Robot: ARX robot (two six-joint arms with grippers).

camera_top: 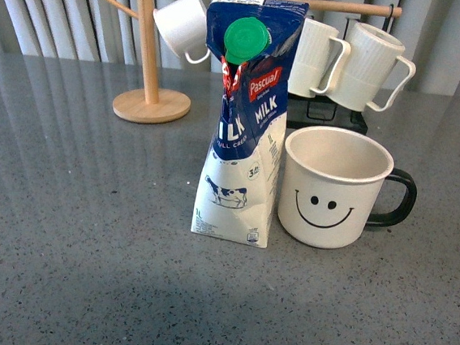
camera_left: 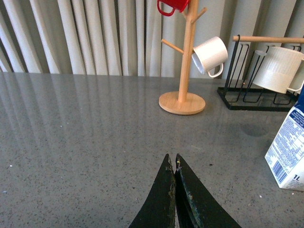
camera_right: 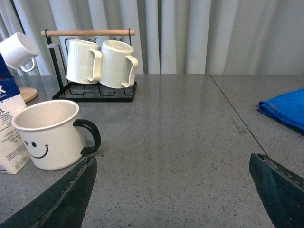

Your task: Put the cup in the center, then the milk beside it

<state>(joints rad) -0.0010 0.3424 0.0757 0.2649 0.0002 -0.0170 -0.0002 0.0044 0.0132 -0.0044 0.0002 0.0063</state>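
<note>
Pale pleated curtains close off the back of the scene, and a speckled grey stone surface (camera_top: 68, 247) fills the lower part of the front view. At the middle of that frame stands the milk carton (camera_top: 246, 133), upright but creased and leaning a little, its green cap (camera_top: 247, 40) near the top. Just to its right sits the smiley-face cup (camera_top: 334, 187), black handle (camera_top: 397, 201) pointing right; whether the two touch is hard to tell.

In the upper left a wooden mug tree (camera_top: 149, 59) carries a small white cup (camera_top: 181, 25); the upper right has a black rack with ribbed cream mugs (camera_top: 351, 62). A blue cloth (camera_right: 285, 108) lies at the right edge of the right wrist view.

The left hand (camera_left: 174, 164) has its fingers pressed together, holding nothing. The right hand (camera_right: 171, 185) is spread wide, empty.

The carton looks soft-walled and top-heavy, so a squeeze low on its flat sides would suit it. The cup seems rigid, smooth and light; rim or handle are the likely holds.
</note>
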